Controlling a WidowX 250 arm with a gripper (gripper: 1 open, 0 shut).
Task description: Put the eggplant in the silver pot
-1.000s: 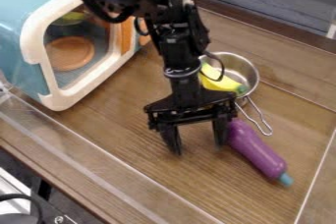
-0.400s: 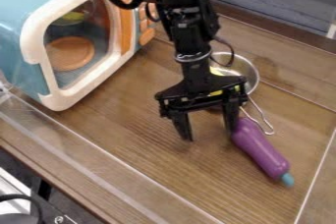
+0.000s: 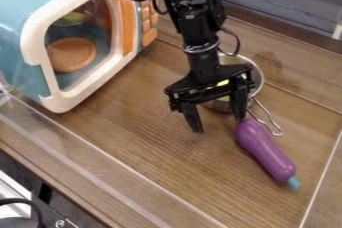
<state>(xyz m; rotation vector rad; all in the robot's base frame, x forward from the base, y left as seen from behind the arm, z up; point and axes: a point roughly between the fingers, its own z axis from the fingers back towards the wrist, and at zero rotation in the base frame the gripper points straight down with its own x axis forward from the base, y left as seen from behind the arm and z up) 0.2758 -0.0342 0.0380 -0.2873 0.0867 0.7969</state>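
On the wood-grained tabletop (image 3: 147, 157), the glossy, elongated purple eggplant (image 3: 265, 150) lies with its teal-blue cap toward the near right. The black arm (image 3: 198, 27) reaches down from above, its gripper (image 3: 218, 126) pointing downward with jaws spread, near the eggplant's far end. Behind it sits the shiny, round silver pot (image 3: 253, 71) with its thin wire handle (image 3: 274, 120).

We saw the toy microwave (image 3: 70, 37) at the left, with an orange dish (image 3: 71, 54) inside it. To its right, well apart, the silver pot (image 3: 243, 73) sat on the counter (image 3: 140, 132), partly hidden behind the gripper (image 3: 219, 125). The pot's wire handle reached forward, near the eggplant (image 3: 266, 151), which lay in front of the pot, at the right.
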